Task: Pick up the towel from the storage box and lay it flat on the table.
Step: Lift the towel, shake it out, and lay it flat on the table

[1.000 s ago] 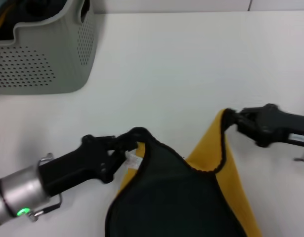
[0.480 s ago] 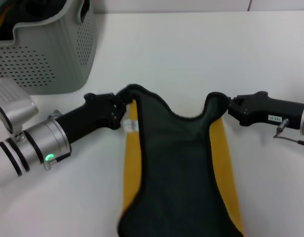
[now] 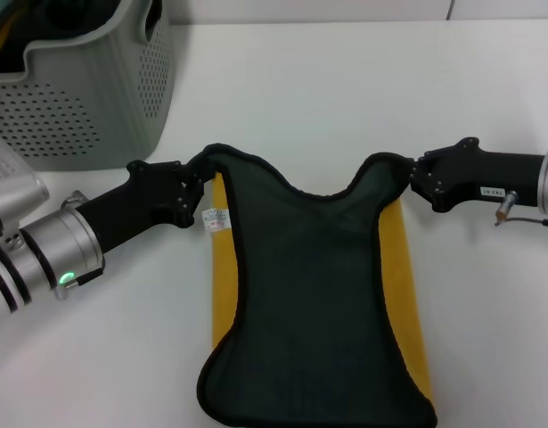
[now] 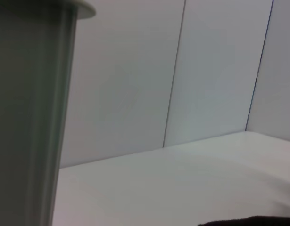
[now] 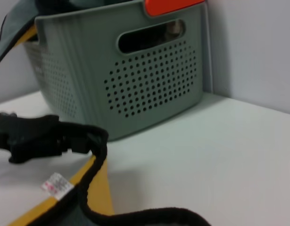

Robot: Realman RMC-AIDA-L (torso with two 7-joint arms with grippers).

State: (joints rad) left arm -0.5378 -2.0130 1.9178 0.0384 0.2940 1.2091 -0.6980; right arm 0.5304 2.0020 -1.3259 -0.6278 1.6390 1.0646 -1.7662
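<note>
On white table [image 3: 345, 98], towel [image 3: 318, 294], grey walls

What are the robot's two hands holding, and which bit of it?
Both hold the towel. The left gripper pinches one far corner, near the white tag, and the right gripper pinches the other far corner.

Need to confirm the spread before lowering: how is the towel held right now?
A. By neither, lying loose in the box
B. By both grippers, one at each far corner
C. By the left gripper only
B: the left gripper and right gripper each pinch a far corner of the towel.
</note>
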